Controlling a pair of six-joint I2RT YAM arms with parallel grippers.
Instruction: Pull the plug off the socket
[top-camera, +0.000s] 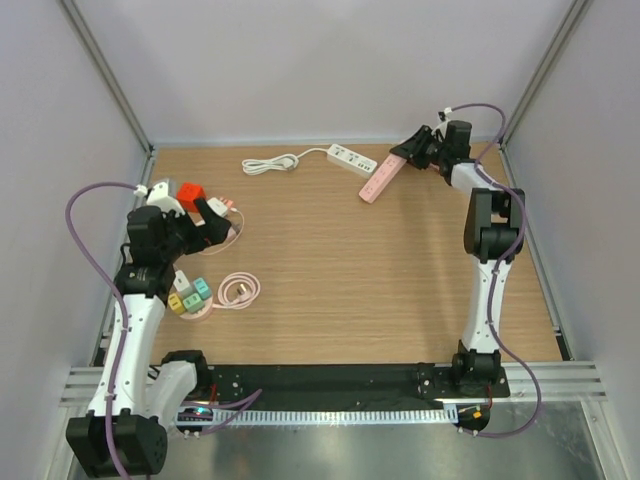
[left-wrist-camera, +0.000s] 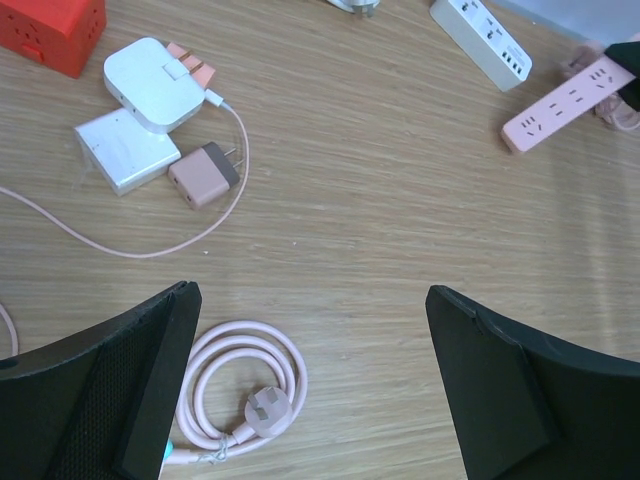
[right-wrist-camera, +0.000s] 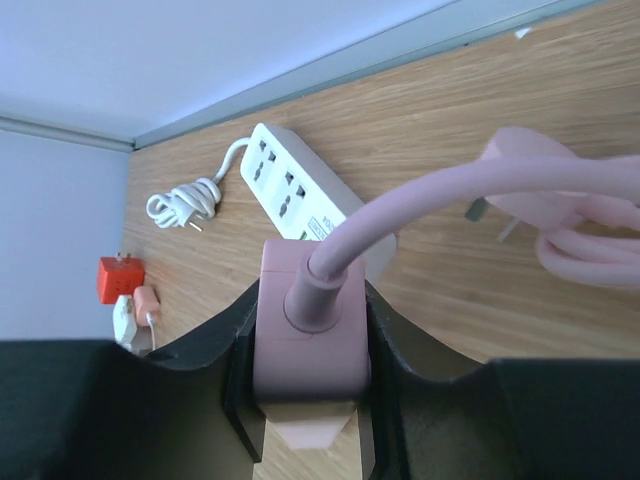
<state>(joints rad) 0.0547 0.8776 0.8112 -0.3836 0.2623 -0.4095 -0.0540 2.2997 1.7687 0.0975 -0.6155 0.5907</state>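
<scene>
1. Top view: the white power strip (top-camera: 350, 158) lies at the far side of the table (top-camera: 350, 290). Its white cable (top-camera: 270, 163) is bundled just left of it.
2. Just right of the white power strip, the pink power strip (top-camera: 380, 180) lies aslant. The right gripper (top-camera: 405, 155) pinches its far end.
3. The pink plug is hidden here, because the right arm covers the place to the right of the white power strip.
4. The left gripper (top-camera: 212, 212) is well to the left of the white power strip and nearer to the arm bases, beside a red cube (top-camera: 190, 193). A pink coiled cable (top-camera: 238, 290) lies nearer still.
5. Left wrist view: the left gripper (left-wrist-camera: 310, 295) has its jaws spread wide over bare wood and holds nothing.
6. The white power strip (left-wrist-camera: 482, 40) is at the top edge. The pink power strip (left-wrist-camera: 565, 105) is to its lower right and apart from it.
7. Far left of the white power strip are the red cube (left-wrist-camera: 50, 30), two white adapters (left-wrist-camera: 150, 75) and a small brownish charger (left-wrist-camera: 203, 173). The pink coiled cable (left-wrist-camera: 250, 390) lies well below them.
8. Right wrist view: the right gripper (right-wrist-camera: 310, 360) has its jaws pressed on both sides of the pink power strip (right-wrist-camera: 305, 300), at the end where the thick pink cord (right-wrist-camera: 420, 200) enters.
9. The white power strip (right-wrist-camera: 300, 195) is just behind, partly covered.
10. The pink plug (right-wrist-camera: 530, 185) lies on the table to the right of the white power strip, apart from it. Its prongs are bare and in no socket, and loops of the pink cord lie beside it.
</scene>
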